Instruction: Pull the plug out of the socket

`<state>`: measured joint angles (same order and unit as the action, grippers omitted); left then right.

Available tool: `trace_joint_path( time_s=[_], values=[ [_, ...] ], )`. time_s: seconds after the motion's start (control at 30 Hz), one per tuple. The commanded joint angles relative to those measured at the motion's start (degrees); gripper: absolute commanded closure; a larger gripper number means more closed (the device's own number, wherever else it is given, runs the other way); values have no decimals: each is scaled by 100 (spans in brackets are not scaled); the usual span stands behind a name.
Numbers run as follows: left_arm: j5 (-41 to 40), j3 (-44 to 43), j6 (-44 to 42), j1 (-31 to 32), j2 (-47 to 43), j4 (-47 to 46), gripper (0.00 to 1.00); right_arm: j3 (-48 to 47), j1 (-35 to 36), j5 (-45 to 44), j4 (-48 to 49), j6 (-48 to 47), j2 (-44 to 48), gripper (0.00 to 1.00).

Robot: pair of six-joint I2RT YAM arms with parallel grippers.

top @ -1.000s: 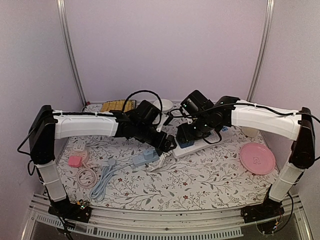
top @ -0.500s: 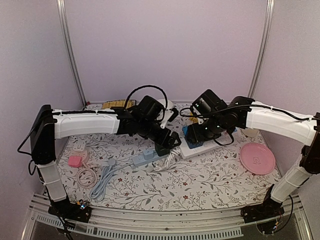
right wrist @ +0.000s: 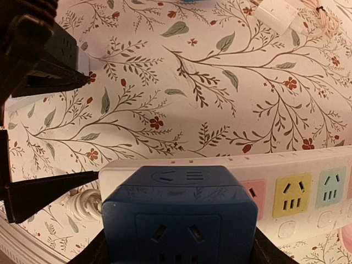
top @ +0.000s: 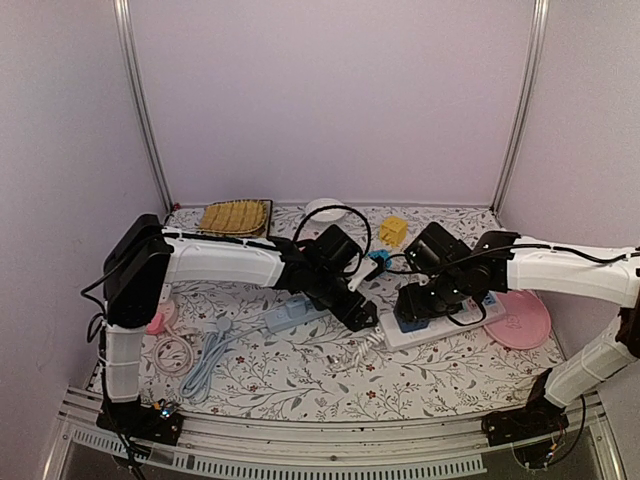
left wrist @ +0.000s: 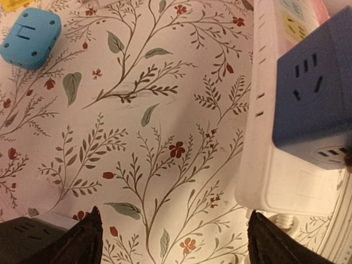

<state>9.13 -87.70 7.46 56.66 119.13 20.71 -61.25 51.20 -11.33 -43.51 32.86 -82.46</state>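
The plug is a dark blue cube (right wrist: pixel 179 220) seated on the left end of the white socket strip (right wrist: pixel 291 165). My right gripper (right wrist: pixel 179 245) is shut on the cube's two sides. In the top view the cube (top: pixel 408 318) and the strip (top: pixel 455 322) lie right of centre. My left gripper (left wrist: pixel 173 220) is open over bare tablecloth just left of the strip's end (left wrist: pixel 269 176). One of its fingers (right wrist: pixel 49 192) reaches that end. Nothing is between the left fingers. The left gripper (top: pixel 362 312) sits close beside the right gripper (top: pixel 415 300).
A pink plate (top: pixel 525 322) lies right of the strip. A grey-blue power strip (top: pixel 290 314) with its cable lies left of centre, a pink plug with coiled cable (top: pixel 160 325) far left. A small light-blue cube (left wrist: pixel 30 30), yellow block (top: pixel 393 230), white bowl (top: pixel 323 209) and yellow mat (top: pixel 234 215) stand behind.
Both arms have shifted right and toward the near edge. The white strip with the blue cube has moved right with the right gripper, up to the pink plate. The left gripper followed.
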Motion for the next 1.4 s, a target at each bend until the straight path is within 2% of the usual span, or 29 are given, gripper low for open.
trace_joint_path(
  time_s=[0.0,0.17,0.4,0.63,0.97,1.13,1.37],
  values=[
    [-78,-330,-346,171,301,87,8,239,-78,38,717,265,394,76],
    [-79,-533,-348,226,490,69,9,509,-101,93,995,341,294,76],
    [-605,-474,-454,154,400,126,8,660,-141,56,1327,363,-84,76],
    [-638,-63,-350,-38,79,-17,8,-101,-117,189,1547,-143,-844,78],
    [-636,314,-225,-236,-235,-187,8,-996,-97,-45,1155,-447,-1366,79],
    [-538,256,-271,-278,-220,-209,8,-857,-99,302,1513,-578,-1315,79],
    [-559,-44,-462,-275,55,-102,8,-396,-174,232,1703,-461,-1255,78]
  ],
)
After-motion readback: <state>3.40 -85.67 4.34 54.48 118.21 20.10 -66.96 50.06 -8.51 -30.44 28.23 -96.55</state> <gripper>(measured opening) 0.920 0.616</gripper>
